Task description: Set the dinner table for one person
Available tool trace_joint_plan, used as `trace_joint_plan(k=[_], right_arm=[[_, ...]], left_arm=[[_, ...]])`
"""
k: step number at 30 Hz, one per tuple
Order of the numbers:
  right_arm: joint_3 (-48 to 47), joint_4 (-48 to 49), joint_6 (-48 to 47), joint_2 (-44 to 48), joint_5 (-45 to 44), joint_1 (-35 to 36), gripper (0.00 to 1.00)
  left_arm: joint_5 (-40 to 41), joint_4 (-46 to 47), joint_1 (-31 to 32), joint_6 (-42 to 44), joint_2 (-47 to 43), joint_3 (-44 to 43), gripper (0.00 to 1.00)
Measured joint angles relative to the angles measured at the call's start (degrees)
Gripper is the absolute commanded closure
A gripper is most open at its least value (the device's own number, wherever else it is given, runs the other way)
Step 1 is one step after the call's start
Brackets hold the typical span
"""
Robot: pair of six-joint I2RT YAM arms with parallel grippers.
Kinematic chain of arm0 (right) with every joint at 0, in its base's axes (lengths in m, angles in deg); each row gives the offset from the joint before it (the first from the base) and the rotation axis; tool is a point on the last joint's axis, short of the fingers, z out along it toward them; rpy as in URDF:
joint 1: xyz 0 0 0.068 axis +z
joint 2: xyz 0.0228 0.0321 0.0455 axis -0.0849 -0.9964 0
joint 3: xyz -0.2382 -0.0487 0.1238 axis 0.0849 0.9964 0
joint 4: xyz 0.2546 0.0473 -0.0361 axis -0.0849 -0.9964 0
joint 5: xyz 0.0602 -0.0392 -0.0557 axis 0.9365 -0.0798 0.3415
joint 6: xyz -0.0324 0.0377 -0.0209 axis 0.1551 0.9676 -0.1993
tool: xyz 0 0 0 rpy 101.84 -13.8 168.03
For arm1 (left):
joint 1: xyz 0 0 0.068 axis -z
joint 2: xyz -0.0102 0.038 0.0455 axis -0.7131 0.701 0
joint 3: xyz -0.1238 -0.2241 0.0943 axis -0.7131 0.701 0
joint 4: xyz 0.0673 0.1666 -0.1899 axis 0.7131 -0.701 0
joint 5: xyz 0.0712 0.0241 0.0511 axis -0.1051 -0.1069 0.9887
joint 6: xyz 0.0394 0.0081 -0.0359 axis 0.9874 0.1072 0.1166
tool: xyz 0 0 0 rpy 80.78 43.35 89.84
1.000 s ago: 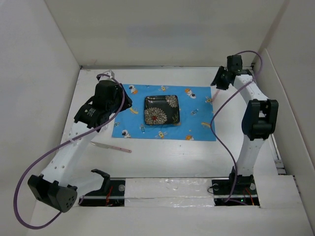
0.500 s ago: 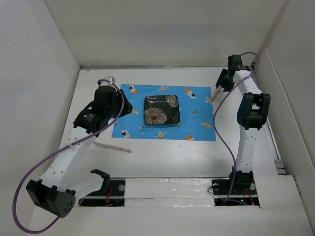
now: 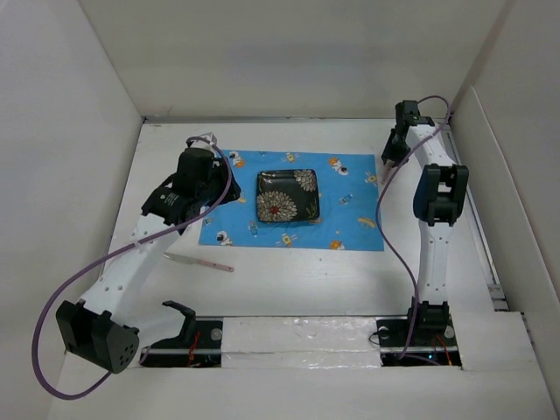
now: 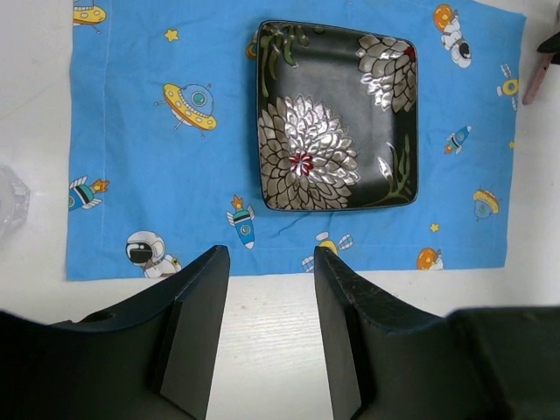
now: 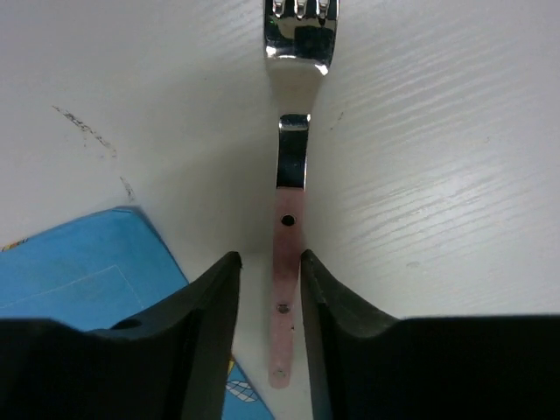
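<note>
On the left, the left claw (image 4: 269, 258) hovers over the near edge of the blue cartoon-print placemat (image 3: 350, 219), its fingers partly open with nothing between them. A clear, glassy thing (image 4: 10, 203) sits just off the mat's left edge, too cropped to name. Nearer the robot, a pink-handled knife (image 3: 199, 261) lies askew on the bare white worktop (image 3: 306, 280), which spreads under everything from wall to wall. In the middle of the placemat rests a black square plate (image 3: 286, 196) with a silver flower pattern. Just beside the mat's right edge lies a fork (image 5: 293, 140) with a pink handle, tines pointing away from the robot. The right claw (image 5: 269, 258) straddles that handle with a narrow gap. One finger seems to touch it while a sliver of worktop shows on the other side, so it looks loose rather than clamped. The step in hand appears to be the fork's place beside the plate. If that place suits, the right claw needs a straight lift clear without dragging the handle. The knife then calls for a low, flat pinch and a turn to lie parallel with the mat.
</note>
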Motion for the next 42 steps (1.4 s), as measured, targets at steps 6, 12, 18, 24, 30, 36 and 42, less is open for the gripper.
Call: trace_joint_plan(k=[6,12,18,24,30,36,42], right_arm=[[-1.8,-1.4,0.3,-0.5,-1.6,0.6,1.00],[1.9,-0.5,0.1,2.8,-2.7,0.9,1.00],[10.0,2.6,0.1,17.4,-0.2,5.0,1.00],[12.9,8.9,3.2,27.9,4.7,21.4,1.00],[15.5,13.0,6.9,25.4,9.1,37.2,1.00],[12.8,12.5,12.1,17.9,7.0,45.5,1.00],[3.9,11.2,20.3,10.8,0.8,51.3,1.00]], left_arm=[[-0.4,0.5,-0.2,1.4,0.1,0.0,0.59],[-1.2,0.4,-0.2,2.1,1.1,-1.9,0.55],[-4.1,0.4,-0.2,1.2,1.1,-7.8,0.55],[-4.8,-0.3,0.7,-3.8,-7.5,-8.9,0.54],[1.7,-8.9,1.1,-7.8,-19.6,-12.3,0.52],[3.7,-15.0,1.1,-9.5,-24.3,-16.6,0.52],[0.3,-17.6,1.1,-10.7,-28.2,-10.5,0.51]])
